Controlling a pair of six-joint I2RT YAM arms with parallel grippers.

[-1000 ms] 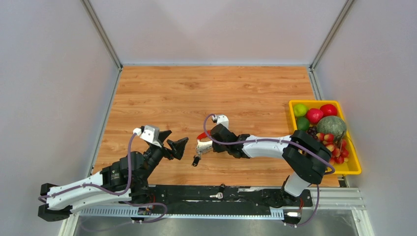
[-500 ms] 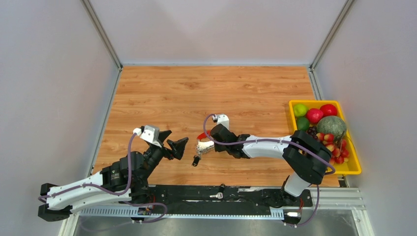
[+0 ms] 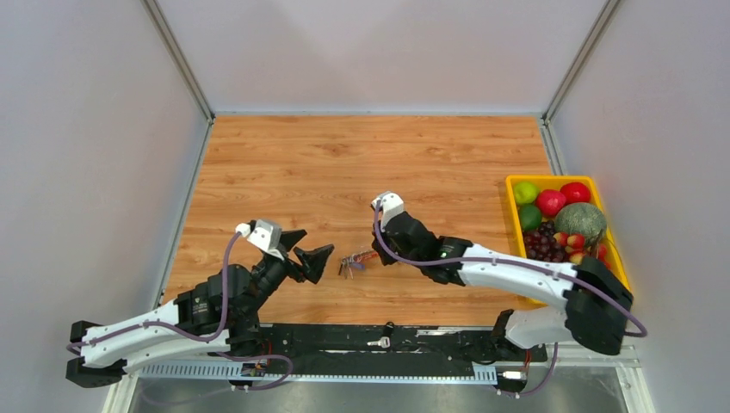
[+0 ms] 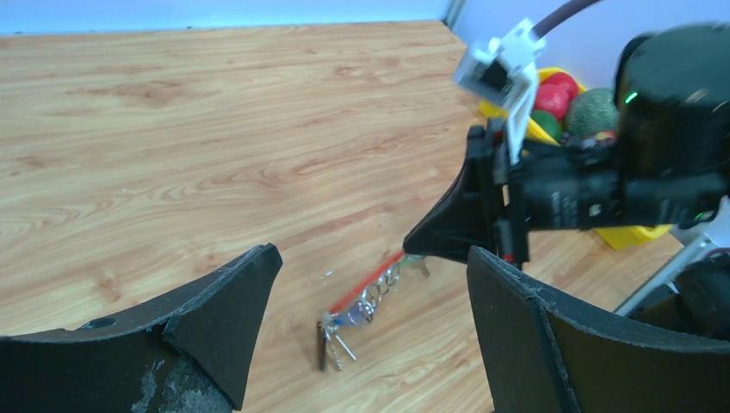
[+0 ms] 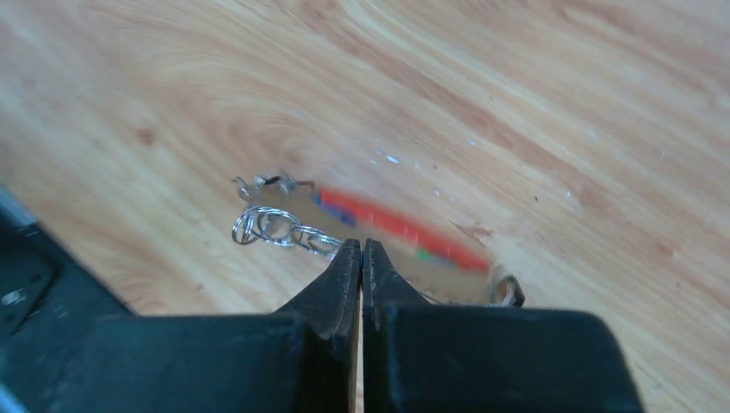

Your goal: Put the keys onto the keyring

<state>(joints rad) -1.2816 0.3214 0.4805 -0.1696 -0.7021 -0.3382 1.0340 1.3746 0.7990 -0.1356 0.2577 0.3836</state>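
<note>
The keyring [image 3: 360,258] is a red loop [image 4: 372,280] with a silvery coiled chain [image 4: 383,288]; it stretches over the wood between the two grippers. Small keys [image 4: 334,342], one with a black head, hang at its left end. My right gripper [image 3: 375,255] is shut, its tips [image 5: 361,246] pinching the right end of the keyring, where the chain links [image 5: 269,226] run in. The red loop [image 5: 405,231] looks blurred just past the tips. My left gripper [image 4: 374,254] is wide open, facing the keyring from the left and apart from it.
A yellow tray [image 3: 551,179] of fruit stands at the right edge of the table. One more small silver key [image 3: 379,342] lies on the black base rail between the arms. Grey walls close in the wooden table on three sides.
My right gripper has shut on the keyring and its elbow has swung out to the right. The keyring is now drawn out in a line, its keys shifted up. The left arm barely moved.
</note>
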